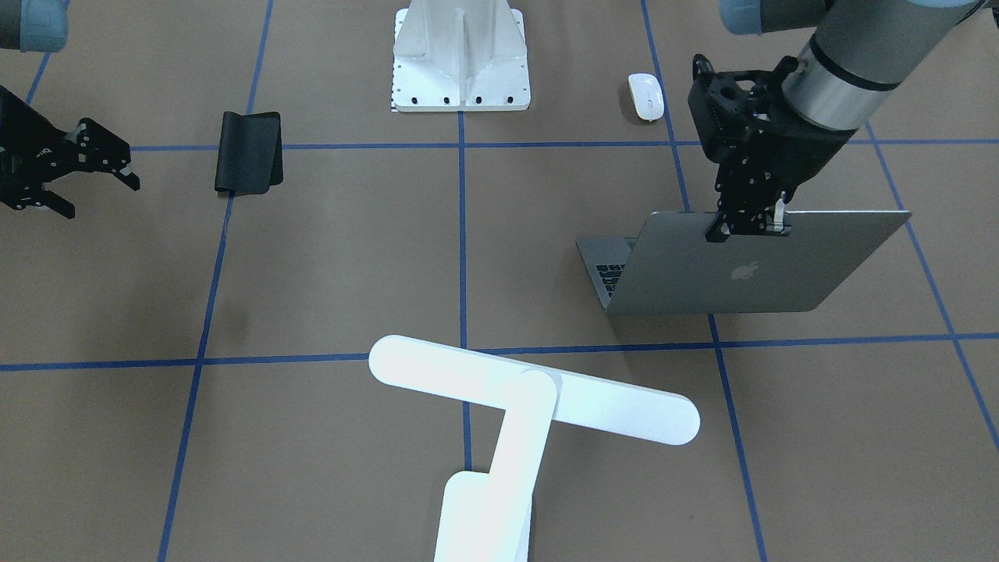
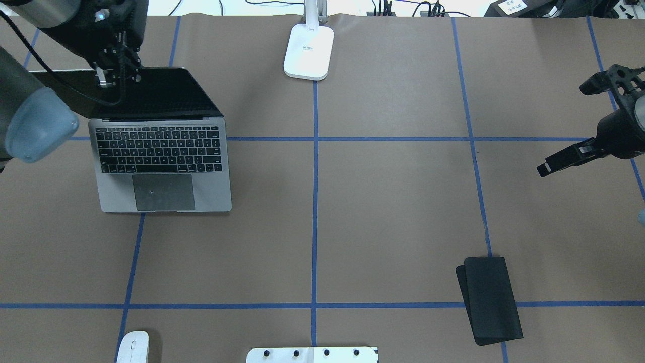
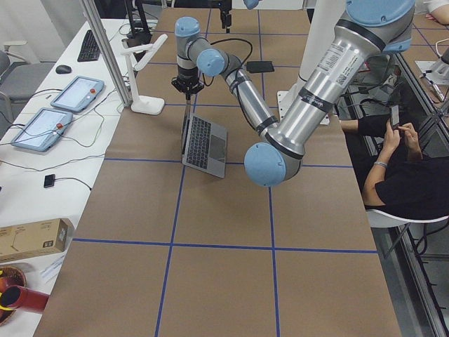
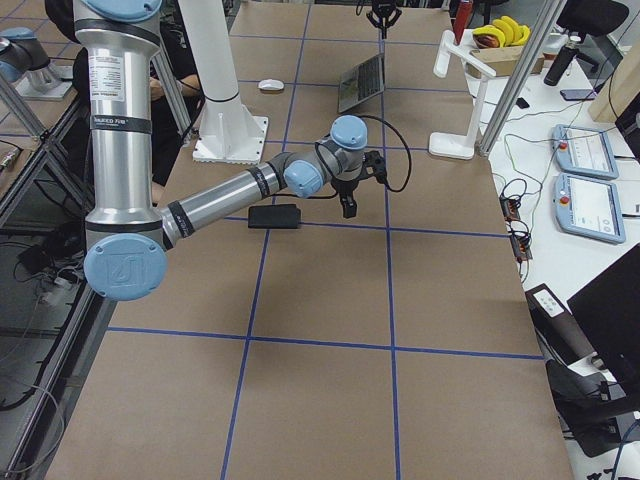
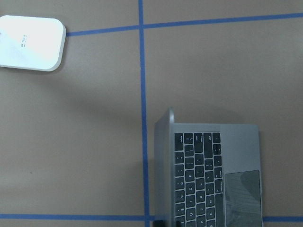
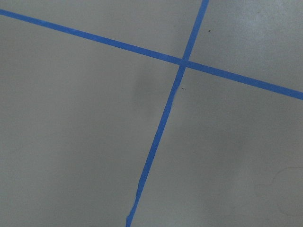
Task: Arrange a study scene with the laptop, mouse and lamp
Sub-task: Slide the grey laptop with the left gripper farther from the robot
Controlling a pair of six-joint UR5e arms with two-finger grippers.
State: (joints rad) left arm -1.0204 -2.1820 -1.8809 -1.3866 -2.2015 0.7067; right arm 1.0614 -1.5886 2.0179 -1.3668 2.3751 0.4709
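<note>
The grey laptop (image 1: 741, 269) hangs open above the brown table on my left side, its keyboard (image 2: 158, 148) and trackpad facing me. My left gripper (image 1: 747, 226) is shut on the top edge of its lid, seen from above as the left gripper (image 2: 110, 79) at the screen's far edge. The white mouse (image 1: 646, 96) lies near my base, at the bottom edge as the mouse (image 2: 133, 348) in the overhead view. The white lamp (image 1: 531, 398) stands at the far middle, with its base (image 2: 308, 50) on the table. My right gripper (image 1: 101, 199) hovers open and holds nothing.
A black folded mat (image 2: 491, 297) lies on my right side. The white ribbed pedestal (image 1: 460, 55) is bolted at the near middle. Blue tape lines grid the table. A seated person (image 3: 400, 161) is beside the table. Tablets and cables lie beyond the far edge.
</note>
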